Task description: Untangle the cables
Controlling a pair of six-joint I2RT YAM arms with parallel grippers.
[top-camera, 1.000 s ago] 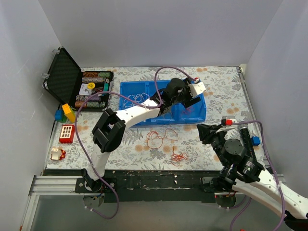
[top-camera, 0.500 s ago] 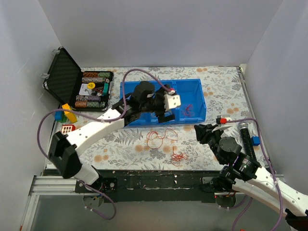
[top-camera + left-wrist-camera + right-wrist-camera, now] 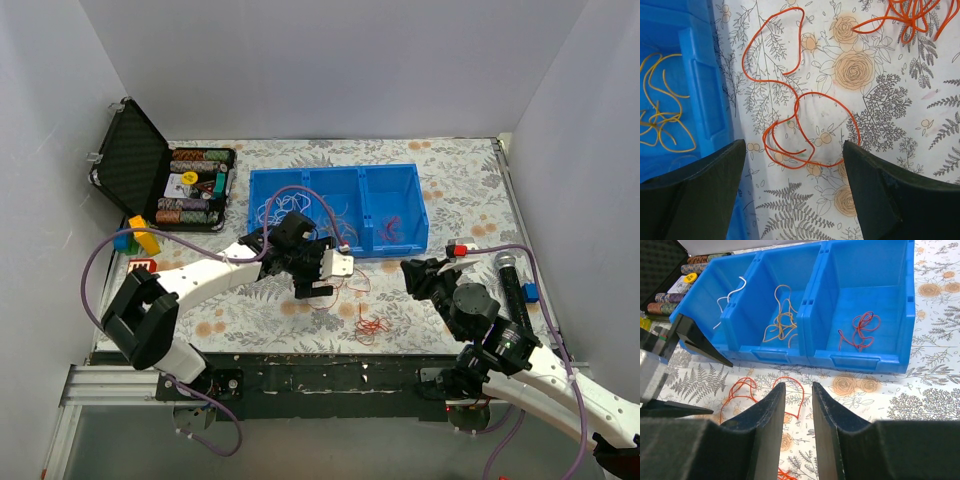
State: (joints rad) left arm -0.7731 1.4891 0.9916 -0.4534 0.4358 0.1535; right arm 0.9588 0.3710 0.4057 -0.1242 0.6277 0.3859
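Note:
An orange cable (image 3: 800,125) lies in loose loops on the flowered table, in front of the blue bin (image 3: 400,246). My left gripper (image 3: 792,200) hovers over it, open wide and empty. A tangled orange bunch (image 3: 372,325) lies nearer the front edge, also seen as the orange bunch (image 3: 912,15) in the left wrist view. Inside the bin (image 3: 865,362) are a white cable (image 3: 730,295), an orange-yellow cable (image 3: 782,320) and a red cable (image 3: 860,330), each in its own compartment. My right gripper (image 3: 797,386) is above the table to the right, its jaws a narrow gap apart with nothing between them.
An open black case (image 3: 190,185) of poker chips stands at the back left. Toy blocks (image 3: 140,235) and a red toy (image 3: 140,270) lie along the left edge. A microphone (image 3: 508,275) and a small blue piece (image 3: 531,292) lie at the right edge.
My left gripper has swung from above the bin's right compartment down and left to the table in front of the bin, and its jaws have opened. The right gripper shifted slightly left.

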